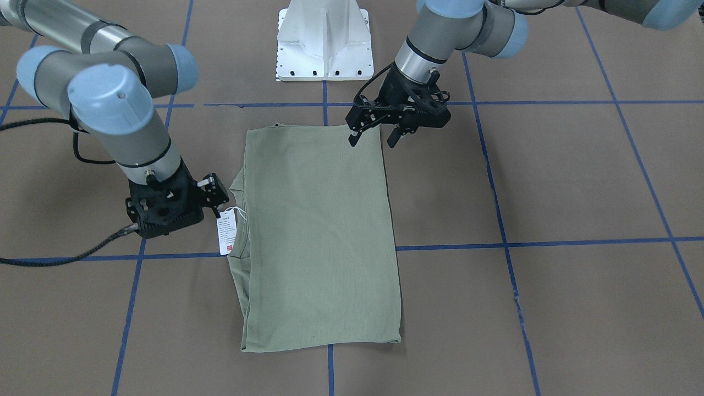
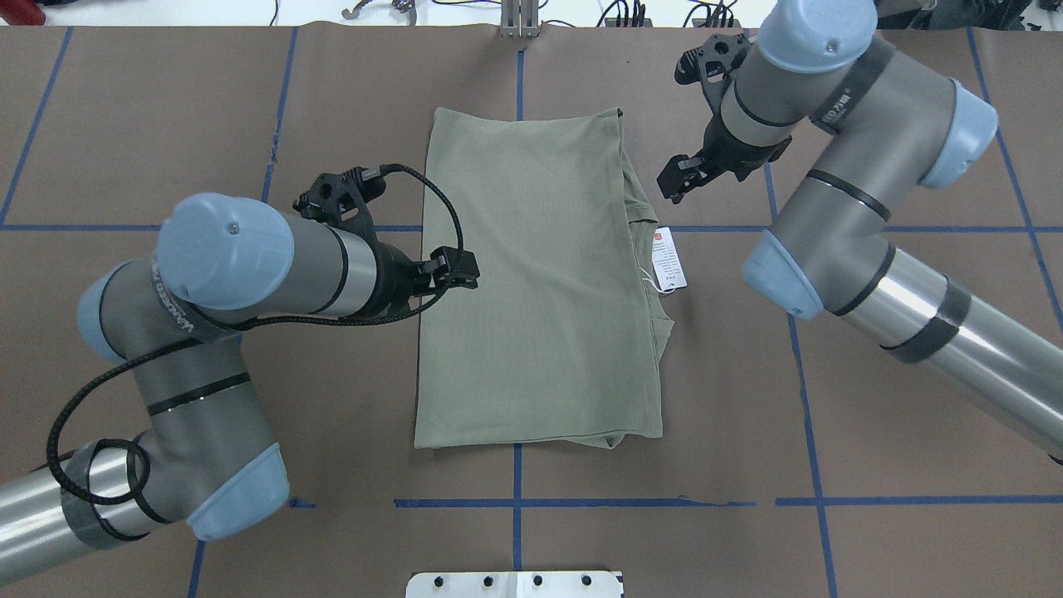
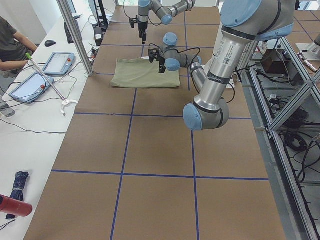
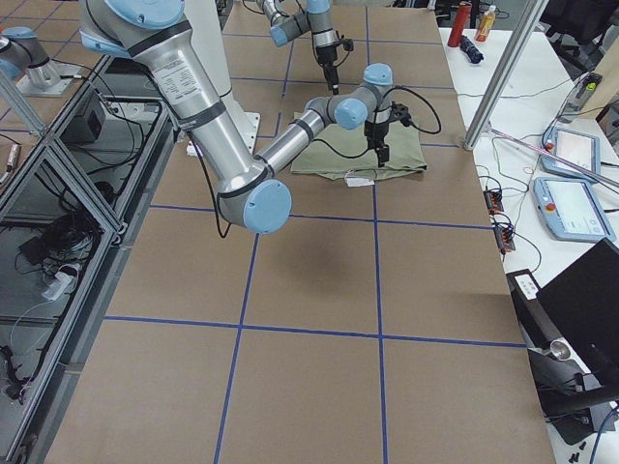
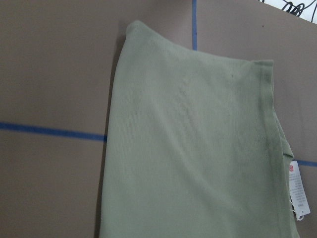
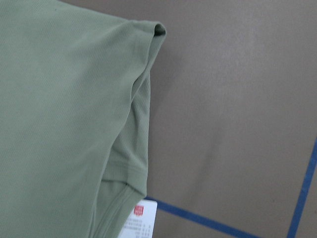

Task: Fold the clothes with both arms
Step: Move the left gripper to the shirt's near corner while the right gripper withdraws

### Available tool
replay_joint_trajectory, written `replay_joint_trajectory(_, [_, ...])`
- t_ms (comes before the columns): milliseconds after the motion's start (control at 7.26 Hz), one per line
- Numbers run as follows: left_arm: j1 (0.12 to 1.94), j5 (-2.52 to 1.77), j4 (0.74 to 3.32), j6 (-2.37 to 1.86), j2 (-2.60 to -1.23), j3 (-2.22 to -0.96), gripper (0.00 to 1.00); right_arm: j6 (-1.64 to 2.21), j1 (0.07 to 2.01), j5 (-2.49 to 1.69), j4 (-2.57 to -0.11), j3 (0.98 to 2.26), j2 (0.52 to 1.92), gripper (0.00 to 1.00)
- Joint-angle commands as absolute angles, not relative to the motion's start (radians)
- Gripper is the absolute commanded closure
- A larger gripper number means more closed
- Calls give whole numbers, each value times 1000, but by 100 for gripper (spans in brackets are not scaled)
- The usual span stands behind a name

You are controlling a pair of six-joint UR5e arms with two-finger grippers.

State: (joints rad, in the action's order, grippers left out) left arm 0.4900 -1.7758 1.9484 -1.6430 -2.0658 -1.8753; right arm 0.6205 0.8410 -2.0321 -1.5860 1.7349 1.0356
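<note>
The clothes are one sage-green shirt (image 1: 319,236) (image 2: 540,274), lying flat on the brown table and folded into a tall rectangle. Its white hang tag (image 1: 226,234) (image 2: 668,259) sticks out at the collar side. My left gripper (image 1: 373,136) (image 2: 465,270) hovers open over the shirt's corner nearest the base, holding nothing. My right gripper (image 1: 215,191) (image 2: 674,184) is open just beside the collar edge, above the tag and apart from the cloth. Both wrist views show only the shirt (image 5: 198,148) (image 6: 59,109) and table, no fingers.
The white pedestal base (image 1: 324,41) stands at the robot's edge of the table. Blue tape lines grid the brown surface. In the exterior left view a person (image 3: 10,42) sits at a side bench with tablets (image 3: 57,62), behind a metal post (image 3: 75,35).
</note>
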Motion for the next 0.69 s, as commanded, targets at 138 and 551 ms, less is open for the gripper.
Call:
replay_joint_trajectory(138, [353, -1689, 1939, -1839, -1978, -1876, 0, 782, 830, -2110, -1597, 1920, 1149, 0])
replay_joint_trajectory(551, [290, -1681, 1866, -1891, -1954, -1861, 0, 796, 807, -2117, -1595, 1956, 1164, 0])
